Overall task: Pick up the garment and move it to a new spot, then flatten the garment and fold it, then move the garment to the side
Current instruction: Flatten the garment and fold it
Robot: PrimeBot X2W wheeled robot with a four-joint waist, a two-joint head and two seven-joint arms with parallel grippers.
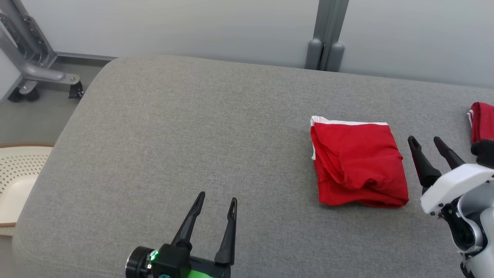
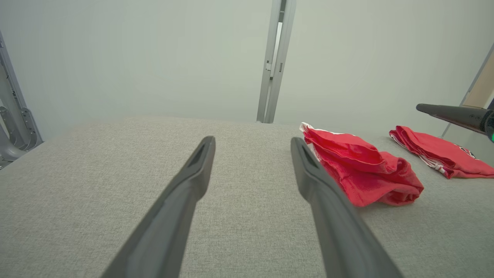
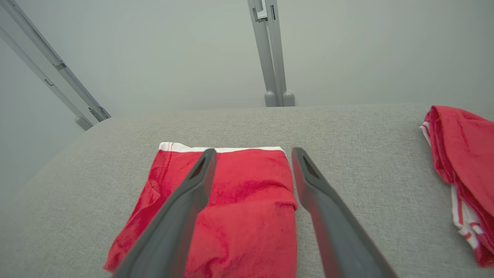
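So the folded red garment point(image 1: 357, 164) sits right of centre in the head view, flat on the grey fabric tabletop point(image 1: 193, 127). There's a white band along its far edge and it's a bit rumpled down the left side and the near edge. Nothing has hold of it.

The right end effector point(image 1: 425, 141) is just to the right of it, apart from the cloth. Its two dark fingers point up the frame and lean a little left, spread wide with nothing between them. The white wrist shell point(image 1: 451, 185) angles in from the lower right corner. From the right wrist camera the fingers rise from the bottom edge. One crosses over the red cloth and the other is over bare grey fabric just past the cloth's right edge.

The left end effector point(image 1: 217, 197) is at the bottom of the head view, left of centre and well apart from the garment. Its fingers point up the frame, also spread and empty, and there's a green light on the black wrist. Its own camera has bare fabric between the fingers and the garment off to the right.

A second red garment point(image 1: 481, 121) lies at the right edge of the head view. A cream perforated basket point(image 1: 19, 170) sits at the left edge, and a metal frame on castors point(image 1: 34, 69) is in the upper left.
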